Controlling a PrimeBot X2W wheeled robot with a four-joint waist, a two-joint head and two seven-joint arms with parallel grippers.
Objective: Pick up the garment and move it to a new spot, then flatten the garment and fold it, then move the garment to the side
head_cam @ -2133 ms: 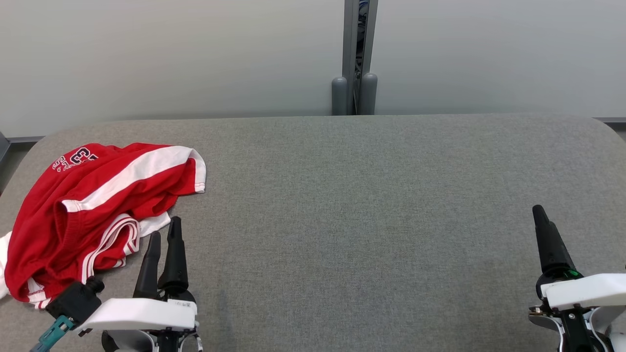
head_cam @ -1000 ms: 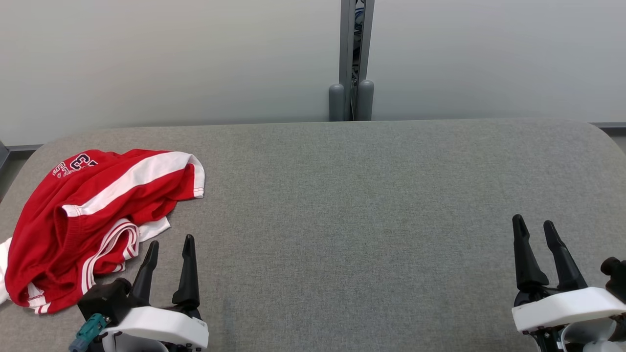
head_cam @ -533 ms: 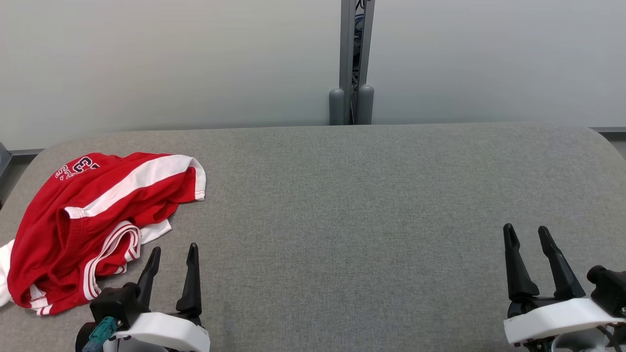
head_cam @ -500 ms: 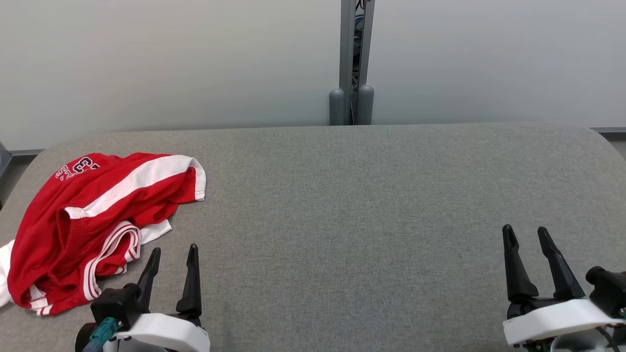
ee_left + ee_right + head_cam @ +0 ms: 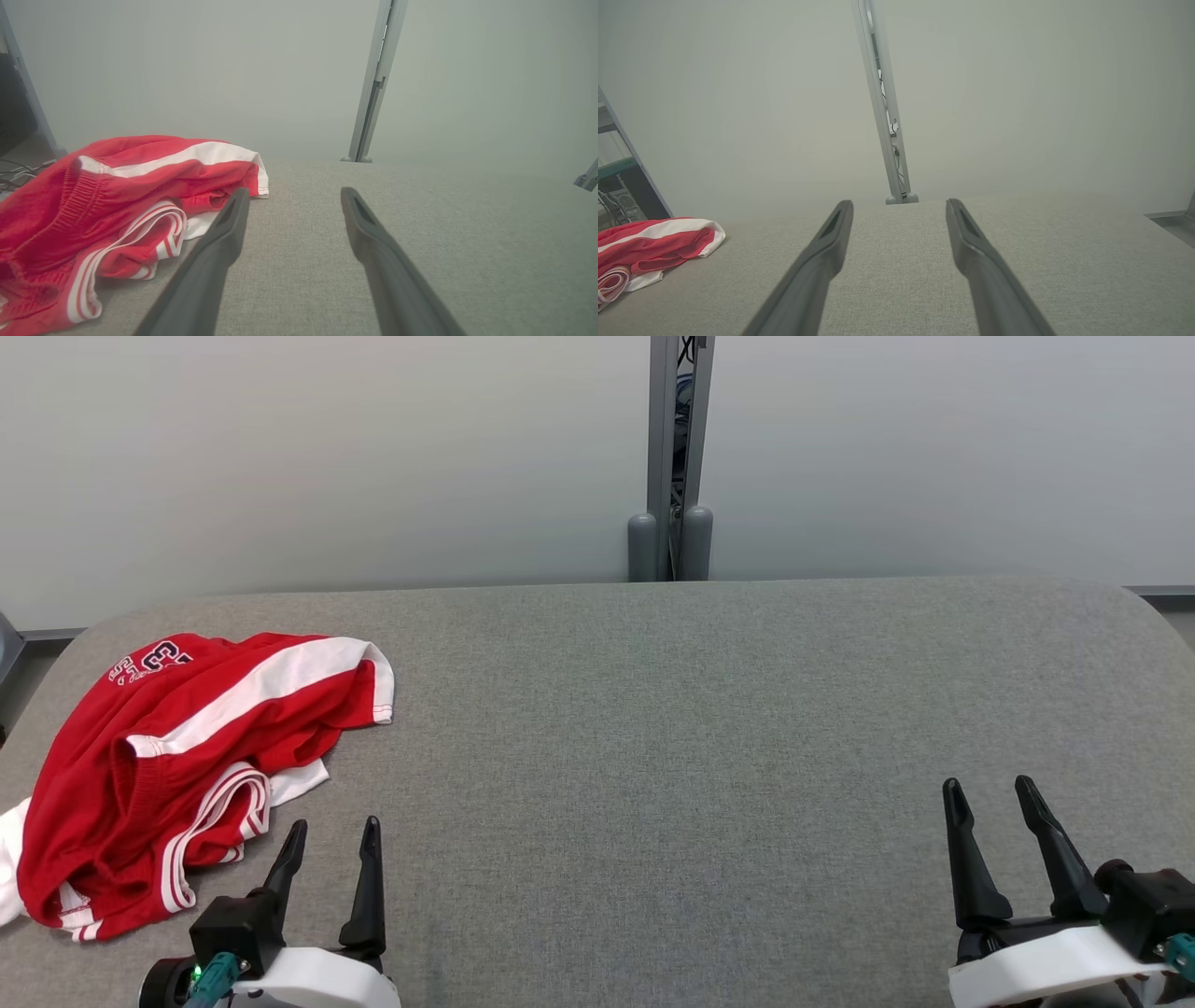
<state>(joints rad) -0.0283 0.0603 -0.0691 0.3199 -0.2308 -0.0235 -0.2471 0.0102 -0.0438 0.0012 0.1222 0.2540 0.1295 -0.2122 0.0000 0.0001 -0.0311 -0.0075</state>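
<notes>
On desk (image 5: 653, 728) left side: garment (image 5: 187, 747) crumpled, unheld | left hand (image 5: 336, 823) spread, pulls back from it | right hand (image 5: 988, 784) spread, retreats too | pick-up and flattening seemingly still ahead.

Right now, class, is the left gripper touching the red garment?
Apart. The head view shows bare grey table between the left gripper and the garment.
</notes>
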